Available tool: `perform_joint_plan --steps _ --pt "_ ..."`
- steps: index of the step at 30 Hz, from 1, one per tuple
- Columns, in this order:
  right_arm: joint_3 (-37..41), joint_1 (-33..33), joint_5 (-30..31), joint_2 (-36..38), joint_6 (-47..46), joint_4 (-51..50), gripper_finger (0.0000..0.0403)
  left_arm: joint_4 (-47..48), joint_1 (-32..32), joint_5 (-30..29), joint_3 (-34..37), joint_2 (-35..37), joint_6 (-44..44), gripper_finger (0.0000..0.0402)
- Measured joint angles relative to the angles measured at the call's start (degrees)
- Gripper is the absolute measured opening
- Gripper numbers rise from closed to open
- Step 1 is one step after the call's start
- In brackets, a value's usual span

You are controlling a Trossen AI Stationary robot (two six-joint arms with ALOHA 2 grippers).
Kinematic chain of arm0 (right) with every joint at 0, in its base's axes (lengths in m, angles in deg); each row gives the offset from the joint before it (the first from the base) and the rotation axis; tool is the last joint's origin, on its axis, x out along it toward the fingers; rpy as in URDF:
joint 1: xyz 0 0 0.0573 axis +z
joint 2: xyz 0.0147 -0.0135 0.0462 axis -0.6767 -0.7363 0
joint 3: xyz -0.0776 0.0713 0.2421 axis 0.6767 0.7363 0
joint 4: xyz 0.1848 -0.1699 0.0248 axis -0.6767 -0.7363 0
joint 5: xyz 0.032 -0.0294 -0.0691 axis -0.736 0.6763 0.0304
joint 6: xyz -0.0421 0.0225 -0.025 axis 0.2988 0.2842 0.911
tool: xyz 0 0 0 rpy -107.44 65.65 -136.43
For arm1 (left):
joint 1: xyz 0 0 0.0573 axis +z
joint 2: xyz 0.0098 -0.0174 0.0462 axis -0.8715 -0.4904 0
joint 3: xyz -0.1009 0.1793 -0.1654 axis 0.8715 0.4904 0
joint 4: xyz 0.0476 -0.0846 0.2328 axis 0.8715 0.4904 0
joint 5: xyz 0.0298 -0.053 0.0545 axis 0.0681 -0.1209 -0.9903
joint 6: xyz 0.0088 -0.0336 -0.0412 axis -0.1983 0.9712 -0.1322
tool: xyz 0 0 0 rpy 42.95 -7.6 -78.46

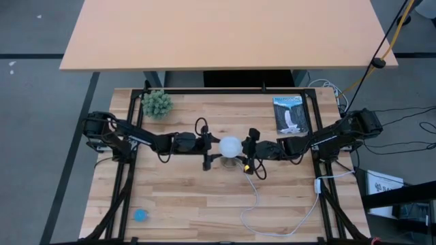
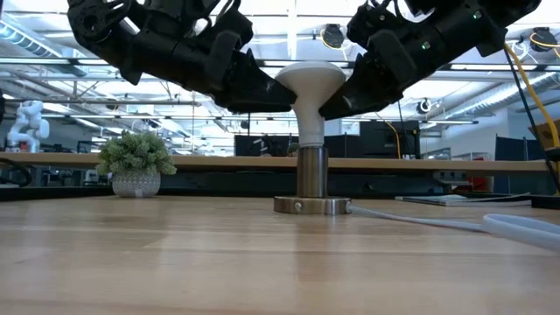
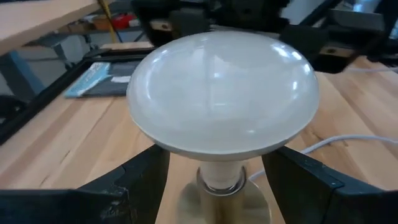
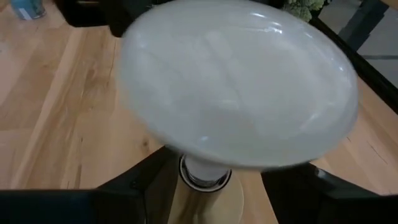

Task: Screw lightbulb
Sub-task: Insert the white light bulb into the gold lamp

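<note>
The white frosted lightbulb (image 1: 230, 145) stands upright at mid-table, its narrow base in a silvery socket (image 2: 311, 171) on a round disc (image 2: 312, 206) with a white cord. My left gripper (image 1: 209, 147) reaches it from the table's left and my right gripper (image 1: 249, 150) from the right. Both are open. In the left wrist view the left gripper (image 3: 217, 183) has a finger on either side of the bulb's neck (image 3: 222, 172), under the globe. The right wrist view shows the right gripper (image 4: 214, 190) standing the same way around the neck (image 4: 204, 169). My left gripper slants down from the table's left, its fingers (image 3: 140, 183) beside the neck and under the globe's rim (image 2: 282, 80); I cannot tell whether they touch the bulb. My right gripper slants down from the right, its fingers (image 4: 298, 186) likewise under the rim (image 2: 343, 80); whether they touch cannot be told.
A small green plant in a white pot (image 1: 157, 103) stands at the far left. A dark booklet (image 1: 291, 114) lies at the far right. A small blue object (image 1: 140, 215) lies near the front left. The socket's white cord (image 1: 272, 216) loops across the near right.
</note>
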Motion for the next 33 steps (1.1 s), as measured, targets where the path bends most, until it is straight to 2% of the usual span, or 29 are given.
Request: perform_joint_plan --steps 6,22,33 --pt "0.0 0.0 0.0 0.0 0.3 0.1 0.021 0.6 1.0 3.5 0.0 -0.2 2.3 0.0259" --pt "0.0 0.0 0.0 0.0 2.5 0.3 0.021 -0.7 0.4 4.3 0.0 -0.5 2.5 0.0259" --pt "0.0 0.0 0.0 0.0 2.3 0.3 0.021 -5.8 0.4 4.6 0.0 -3.6 3.6 0.0259"
